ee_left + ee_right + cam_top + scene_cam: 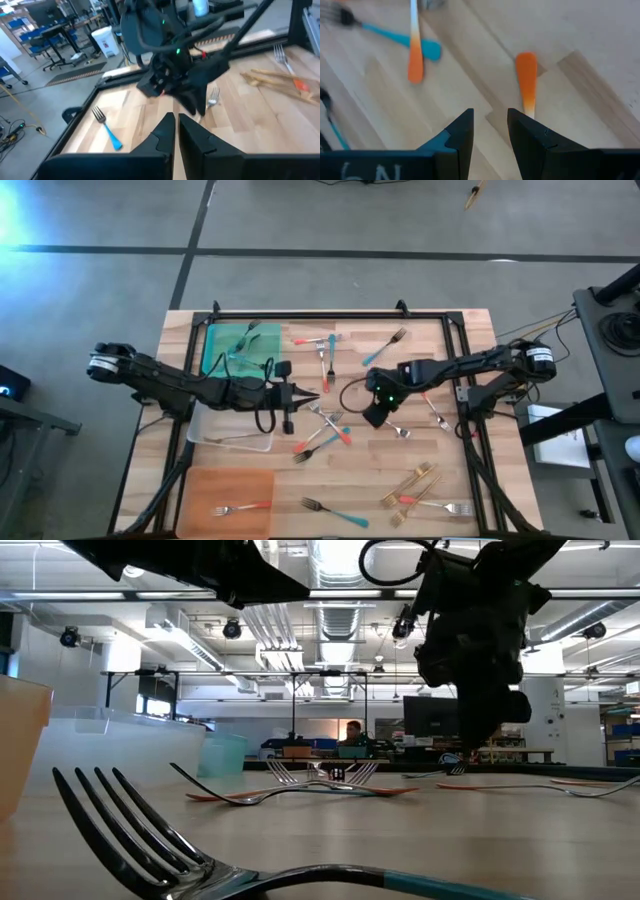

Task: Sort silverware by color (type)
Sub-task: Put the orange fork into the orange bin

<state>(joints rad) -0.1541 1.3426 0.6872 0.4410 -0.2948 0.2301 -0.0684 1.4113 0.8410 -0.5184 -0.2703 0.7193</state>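
Several forks lie loose around our landmark, the clear tray (235, 432) at the left-centre of the table (440, 442). Nearest to it, just beyond its right edge, sits a small tangle of teal- and coral-handled forks (328, 428). More lie well to the right of the tray: a gold cluster (415, 483) and a fork by the right arm. One coral fork (240, 508) already rests on the orange tray (232, 502) below the clear tray, and the green tray (238, 346) sits above it.

Our left gripper (297, 398) hovers just right of the clear tray's upper corner, its fingers pressed together with nothing between them. Our right gripper (375, 415) hangs farther right, past the tangle, fingers parted and empty. In its wrist view a coral handle (526, 82) points toward the gap between those fingers.

We judge the step in hand to be picking that coral fork for the orange tray. To do it well, we should centre the open fingers across the slim handle, turn the wrist so they cross it squarely, and descend until the tips nearly meet the wood before closing. We should grip mid-handle, away from the crossing teal fork (395, 36), so only one piece lifts. The left arm should stay clear near the clear tray meanwhile.
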